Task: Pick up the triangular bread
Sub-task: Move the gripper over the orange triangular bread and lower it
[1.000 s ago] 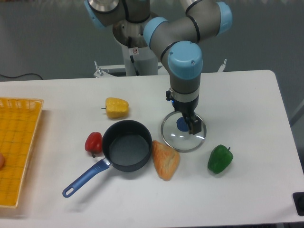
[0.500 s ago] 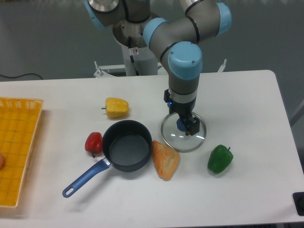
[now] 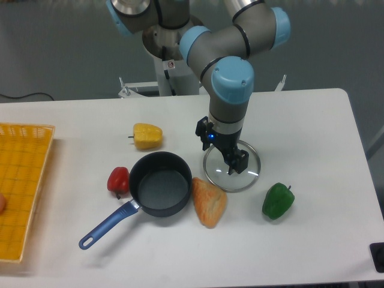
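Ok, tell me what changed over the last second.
The gripper stayed at about the same height above the glass lid and its wrist turned, shifting left. It grasped nothing. The triangular bread, pan, peppers and basket stayed put.

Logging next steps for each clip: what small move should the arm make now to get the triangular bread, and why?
Probably shift the gripper toward the front-left until it is over the triangular bread. It hangs above the glass lid, holding nothing I can see, while the bread lies untouched beside the blue pan.
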You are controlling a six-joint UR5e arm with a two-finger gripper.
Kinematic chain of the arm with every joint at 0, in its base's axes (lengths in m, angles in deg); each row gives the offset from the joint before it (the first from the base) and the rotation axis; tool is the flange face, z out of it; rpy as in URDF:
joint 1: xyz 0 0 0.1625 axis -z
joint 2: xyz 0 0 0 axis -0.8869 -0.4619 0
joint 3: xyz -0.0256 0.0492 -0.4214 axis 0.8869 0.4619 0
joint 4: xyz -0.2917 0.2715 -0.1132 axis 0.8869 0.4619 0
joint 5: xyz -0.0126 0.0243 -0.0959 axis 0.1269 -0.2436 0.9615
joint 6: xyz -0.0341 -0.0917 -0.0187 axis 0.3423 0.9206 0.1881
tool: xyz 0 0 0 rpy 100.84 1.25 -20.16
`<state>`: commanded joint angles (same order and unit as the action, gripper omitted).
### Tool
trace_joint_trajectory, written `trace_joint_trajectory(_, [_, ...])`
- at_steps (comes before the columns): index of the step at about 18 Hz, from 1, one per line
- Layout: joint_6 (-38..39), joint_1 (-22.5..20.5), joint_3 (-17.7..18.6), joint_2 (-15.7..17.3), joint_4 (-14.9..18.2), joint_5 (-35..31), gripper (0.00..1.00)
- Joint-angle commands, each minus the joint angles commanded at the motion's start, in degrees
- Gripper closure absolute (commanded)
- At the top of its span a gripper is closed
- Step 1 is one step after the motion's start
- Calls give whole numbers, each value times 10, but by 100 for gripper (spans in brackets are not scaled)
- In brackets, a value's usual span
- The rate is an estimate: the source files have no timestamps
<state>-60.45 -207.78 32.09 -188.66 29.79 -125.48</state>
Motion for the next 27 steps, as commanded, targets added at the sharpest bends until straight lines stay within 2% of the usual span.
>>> trace_joint_trajectory(3, [-5, 6, -15, -25, -6, -27, 0])
trace_joint_trajectory(6, [-40, 29, -58, -61, -5, -62, 0])
trace_joint_trajectory(8, [-71, 38, -70, -75, -6, -65, 0])
trace_joint_trajectory(12, [-160, 42, -73, -89, -5, -66, 0])
trace_joint_trajectory(18, [-231, 42, -72, -96, -5, -66, 0])
trace_joint_trajectory(24, [-259, 50, -72, -112, -7, -65, 0])
trace_joint_trajectory(27, [-264, 53, -72, -127, -31, -65, 0])
